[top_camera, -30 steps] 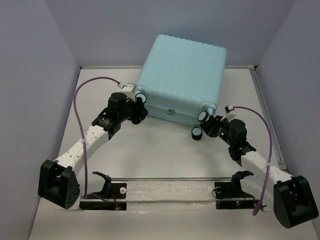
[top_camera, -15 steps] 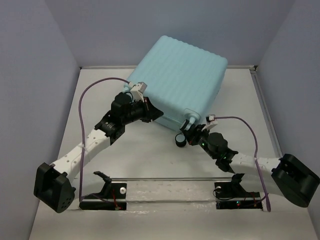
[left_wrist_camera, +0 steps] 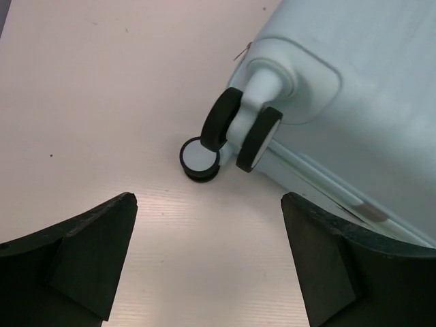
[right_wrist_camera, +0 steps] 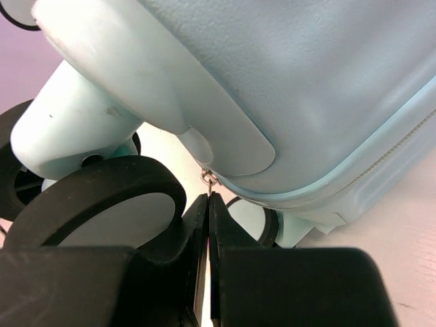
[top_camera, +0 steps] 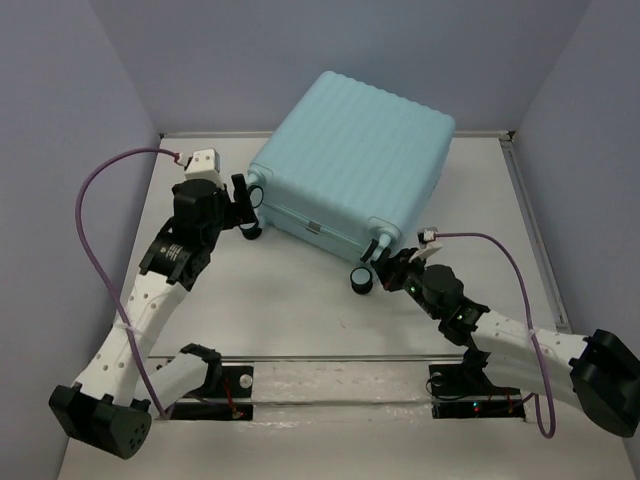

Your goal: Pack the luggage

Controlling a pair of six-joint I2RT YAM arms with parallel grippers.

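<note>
arms (top_camera: pixel 140 305): white links, black joints | cables (top_camera: pixel 82 215): purple | claw fingers (left_wrist_camera: pixel 88 252): black wedges

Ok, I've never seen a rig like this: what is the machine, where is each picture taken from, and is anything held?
Two robot arms, the left arm and the right arm, are bolted at the near edge of a table. The wide picture comes from a fixed camera above and behind them; the other two come from a camera on each wrist. One closed pale blue suitcase with caster wheels lies on the table. The left gripper is open and empty, facing a corner's wheels. The right gripper is shut, its tips right at a small zipper pull; whether they pinch it is unclear.
</note>
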